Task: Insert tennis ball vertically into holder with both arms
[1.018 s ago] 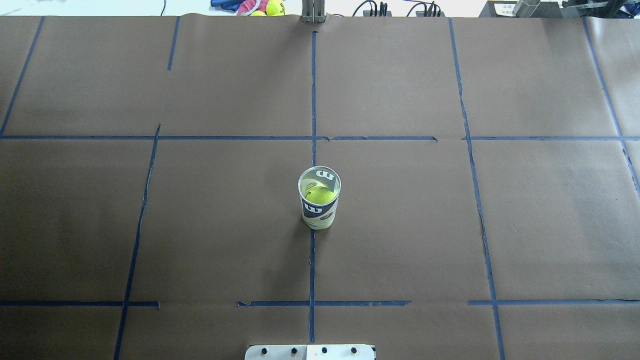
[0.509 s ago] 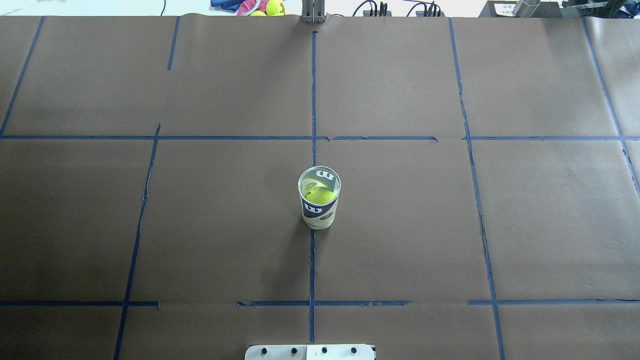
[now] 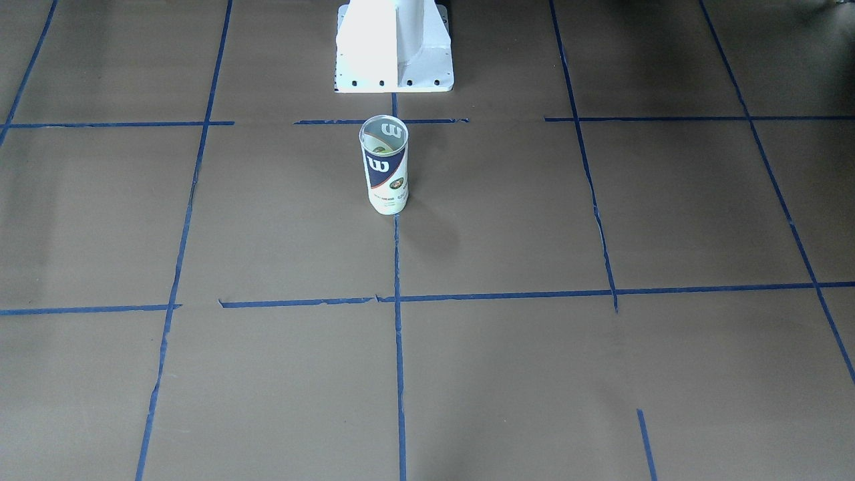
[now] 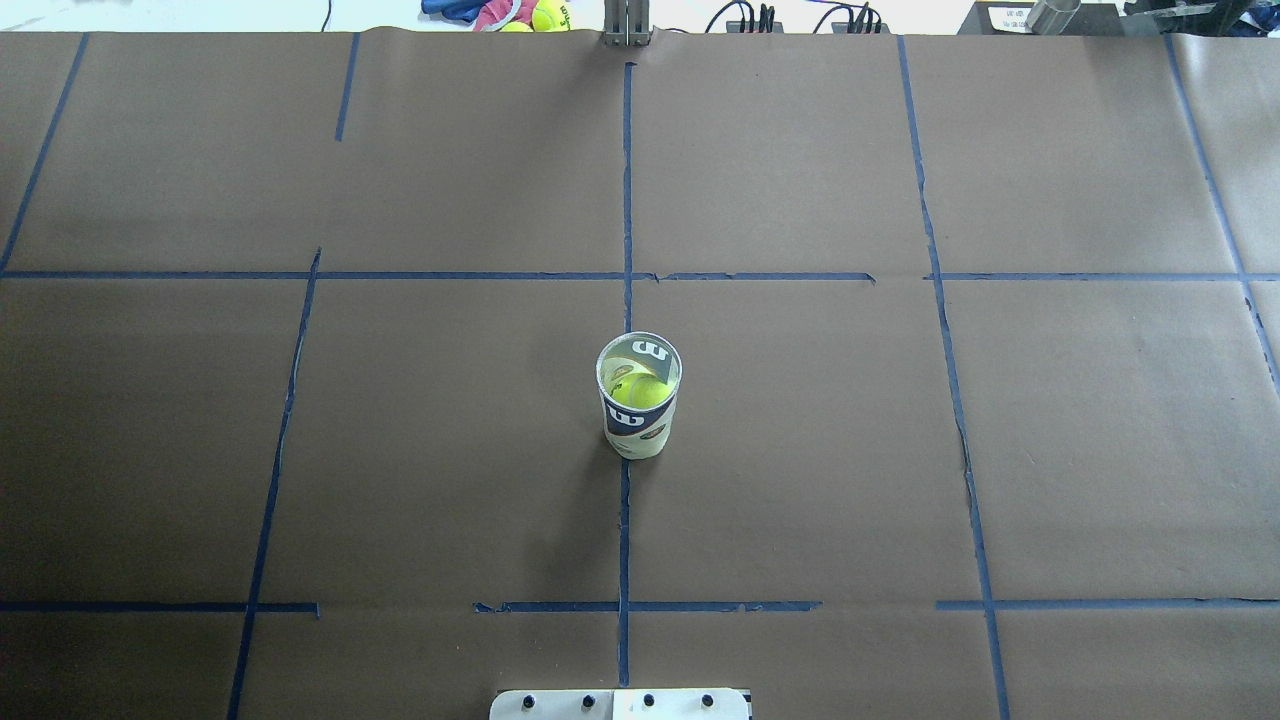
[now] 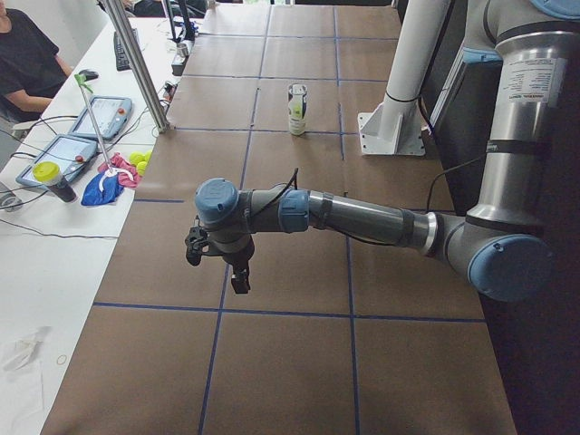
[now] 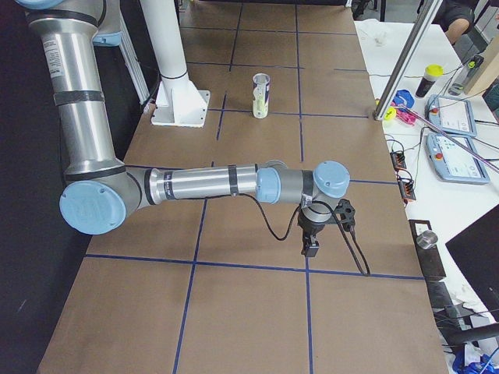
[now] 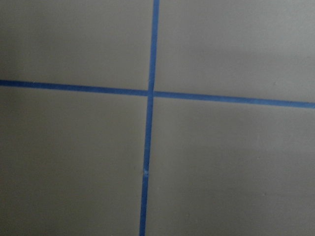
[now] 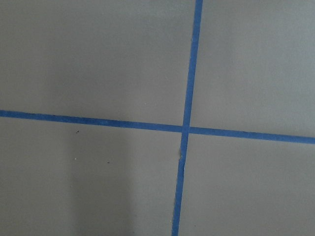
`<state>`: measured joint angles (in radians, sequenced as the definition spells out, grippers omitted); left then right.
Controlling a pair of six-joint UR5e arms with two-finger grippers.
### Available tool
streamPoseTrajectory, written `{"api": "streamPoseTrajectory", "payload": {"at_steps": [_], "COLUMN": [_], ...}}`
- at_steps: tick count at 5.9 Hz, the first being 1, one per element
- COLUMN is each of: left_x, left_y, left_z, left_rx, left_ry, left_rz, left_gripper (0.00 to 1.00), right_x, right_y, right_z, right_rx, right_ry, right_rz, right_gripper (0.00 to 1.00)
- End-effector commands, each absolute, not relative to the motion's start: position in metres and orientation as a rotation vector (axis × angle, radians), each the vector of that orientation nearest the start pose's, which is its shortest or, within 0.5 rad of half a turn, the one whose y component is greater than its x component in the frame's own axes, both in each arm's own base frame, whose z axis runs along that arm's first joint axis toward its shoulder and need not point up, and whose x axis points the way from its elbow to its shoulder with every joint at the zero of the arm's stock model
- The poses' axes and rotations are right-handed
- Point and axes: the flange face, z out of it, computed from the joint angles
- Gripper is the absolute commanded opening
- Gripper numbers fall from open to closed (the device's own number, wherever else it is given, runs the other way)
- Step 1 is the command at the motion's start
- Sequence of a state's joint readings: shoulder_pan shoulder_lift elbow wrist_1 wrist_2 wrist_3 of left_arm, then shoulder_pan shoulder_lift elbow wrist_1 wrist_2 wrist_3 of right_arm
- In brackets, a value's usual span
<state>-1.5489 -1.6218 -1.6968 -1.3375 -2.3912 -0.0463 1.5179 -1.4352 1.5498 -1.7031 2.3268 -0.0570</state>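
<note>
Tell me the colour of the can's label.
The label is navy with a white W, clearest in the front-facing view.

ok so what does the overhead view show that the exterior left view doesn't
Only the overhead view: it looks straight down into the can through its open mouth, so the tennis ball inside shows plainly. No arm appears in it.
Only the exterior left view: the left arm stretched out high over the table, well away from the can, plus a seated person and two tablets off to the side.
Both: the can standing upright on a blue tape line on the brown table, with the white base nearby.
</note>
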Motion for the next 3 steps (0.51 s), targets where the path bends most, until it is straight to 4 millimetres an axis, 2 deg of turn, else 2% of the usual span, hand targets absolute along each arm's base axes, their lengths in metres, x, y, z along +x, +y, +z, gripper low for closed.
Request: {"api": "streamPoseTrajectory", "payload": {"at_steps": [1,2,3], "left_x": [-0.039,-0.027,-0.028], "left_y": [-0.502,-0.502,-0.497], "left_z": [0.599,0.602,0.608], "left_rx": [-0.101,-0.114,-0.127], "left_ry": [0.807,0.804,0.805], "left_rz": [-0.028,-0.013,-0.018], "left_gripper": [1.00,1.00,1.00], "right_x": [0.038,0.038,0.037], "right_y": [-0.515,-0.511,-0.510], "right_z": [0.624,0.610,0.613], "right_rx": [-0.027,-0.010,-0.014], "right_ry": [-0.758,-0.767,-0.766], "right_rz": [-0.096,-0.101,-0.100], "right_gripper": [1.00,1.00,1.00]}}
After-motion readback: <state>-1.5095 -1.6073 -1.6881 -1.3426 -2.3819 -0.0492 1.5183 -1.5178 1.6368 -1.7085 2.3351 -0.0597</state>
